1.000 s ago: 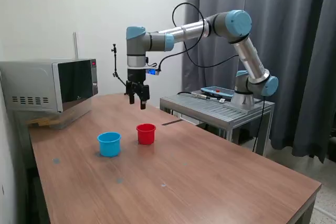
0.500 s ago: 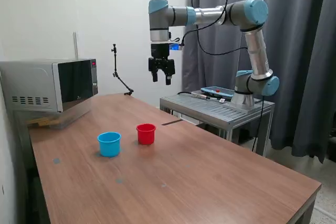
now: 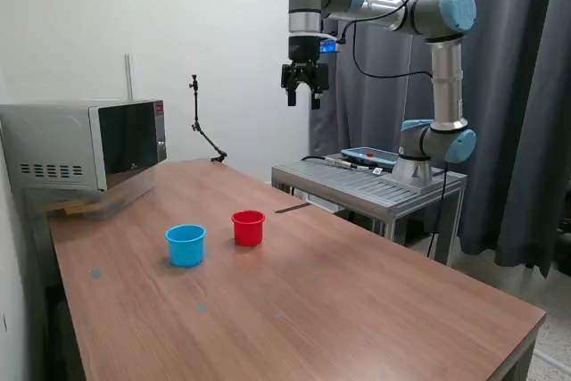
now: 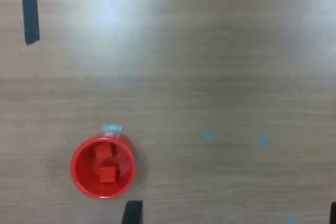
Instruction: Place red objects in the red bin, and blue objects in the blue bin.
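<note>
Since a moment ago the gripper [image 3: 303, 96] has risen and swung toward the exterior view's right, now high above the middle of the table [image 3: 375, 310], well clear of both cups. Its fingers stand wide open, holding nothing. No readable writing or labels show anywhere. One red cup [image 3: 248, 227] and one light blue cup [image 3: 186, 244] stand near each other on the wood — the blue one to the exterior view's left. In the wrist view, two red cubes [image 4: 107, 173] lie inside the red cup; the blue cup's contents cannot be seen. One microwave [image 3: 85, 143] sits at the back.
</note>
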